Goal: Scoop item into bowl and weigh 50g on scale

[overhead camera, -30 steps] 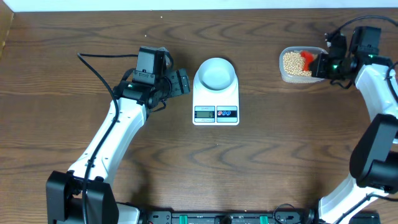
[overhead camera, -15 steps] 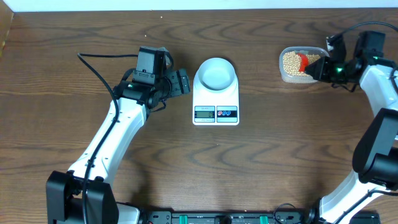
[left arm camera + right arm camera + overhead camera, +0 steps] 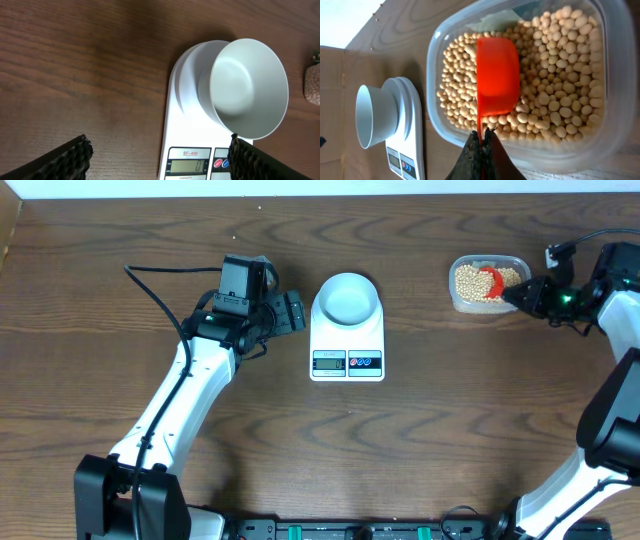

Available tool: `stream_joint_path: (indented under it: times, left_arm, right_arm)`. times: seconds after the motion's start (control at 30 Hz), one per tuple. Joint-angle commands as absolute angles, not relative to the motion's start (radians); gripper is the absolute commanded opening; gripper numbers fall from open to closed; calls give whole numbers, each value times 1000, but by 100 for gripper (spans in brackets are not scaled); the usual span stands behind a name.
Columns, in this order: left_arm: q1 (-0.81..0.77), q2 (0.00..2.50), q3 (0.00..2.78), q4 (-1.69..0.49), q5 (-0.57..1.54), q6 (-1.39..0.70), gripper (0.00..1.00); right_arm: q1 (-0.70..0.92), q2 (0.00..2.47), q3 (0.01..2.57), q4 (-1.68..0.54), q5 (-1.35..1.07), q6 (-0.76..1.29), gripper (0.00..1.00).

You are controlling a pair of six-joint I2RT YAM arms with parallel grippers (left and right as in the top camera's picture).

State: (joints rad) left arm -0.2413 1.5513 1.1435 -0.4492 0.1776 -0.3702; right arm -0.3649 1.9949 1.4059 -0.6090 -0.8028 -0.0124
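The tan-yellow beans (image 3: 470,281) (image 3: 560,75) fill a clear plastic tub (image 3: 455,298) (image 3: 437,120) at the back right. My right gripper (image 3: 522,293) (image 3: 483,137) is shut on the thin handle of a red scoop (image 3: 491,279) (image 3: 497,75), whose cup lies over the beans inside the tub. The pale bowl (image 3: 347,297) (image 3: 248,87) (image 3: 370,116) stands empty on the white scale (image 3: 347,345) (image 3: 192,125) (image 3: 409,125); the display reads 0. My left gripper (image 3: 293,312) (image 3: 160,160) is open and empty, just left of the scale.
The brown wooden table (image 3: 420,440) spreads all around. A pale wall edge runs along the back (image 3: 300,188). The left arm's black cable (image 3: 160,290) loops over the table at the left.
My right gripper has drawn back to the right with the red scoop, which stays over the beans. The left arm, bowl and scale have not moved.
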Motion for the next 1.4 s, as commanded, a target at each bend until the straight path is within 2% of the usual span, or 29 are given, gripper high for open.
stream_joint_path:
  times: [0.0, 0.57, 1.37]
  left_arm:
    - [-239, 1536, 1156, -456, 175, -379, 89]
    - [-239, 1536, 1156, -455, 175, -380, 89]
    - [-239, 1535, 1156, -455, 175, -380, 89]
  right_arm:
    - [-360, 2041, 1398, -616, -860, 5, 1]
    - [-373, 2054, 1398, -588, -996, 82, 1]
    - [-527, 2054, 1398, -587, -1210, 69, 1]
